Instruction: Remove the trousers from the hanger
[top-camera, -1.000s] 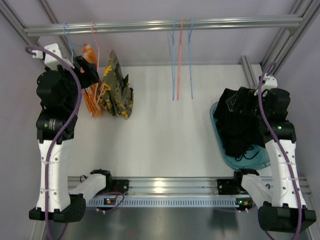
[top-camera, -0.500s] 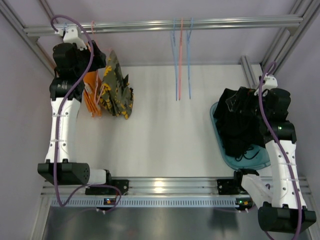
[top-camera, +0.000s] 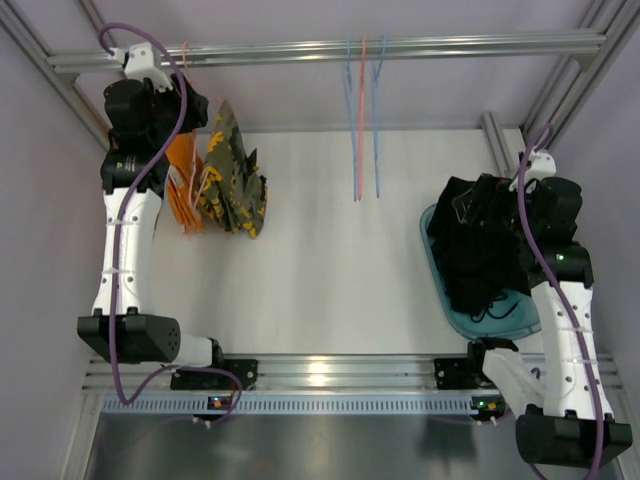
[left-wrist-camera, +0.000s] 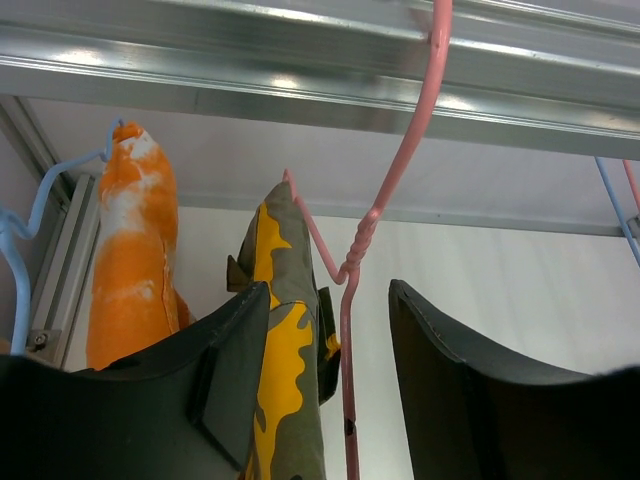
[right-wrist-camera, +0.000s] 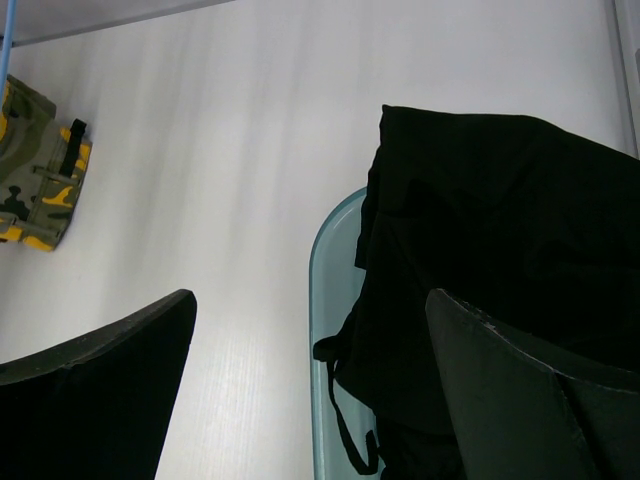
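The camouflage trousers (top-camera: 232, 185) hang from a pink hanger (top-camera: 188, 75) on the rail at the upper left. In the left wrist view the trousers (left-wrist-camera: 285, 340) and the hanger's stem (left-wrist-camera: 347, 400) stand between my left fingers. My left gripper (left-wrist-camera: 330, 400) is open, raised close under the rail, touching neither. The black trousers (top-camera: 478, 245) lie heaped in a teal tray (top-camera: 500, 325) at the right. My right gripper (right-wrist-camera: 310, 400) is open and empty well above the black trousers (right-wrist-camera: 490, 250) and the tray's rim (right-wrist-camera: 322, 270).
An orange garment (top-camera: 180, 175) hangs on a blue hanger left of the camouflage trousers; it also shows in the left wrist view (left-wrist-camera: 130, 250). Empty blue and pink hangers (top-camera: 362, 120) hang mid-rail. The metal rail (top-camera: 450, 45) and frame posts bound the back and sides.
My left arm has moved from beside the hanging clothes to the rail, its open fingers now around the pink hanger. The empty hangers sway slightly. The right arm has not moved.
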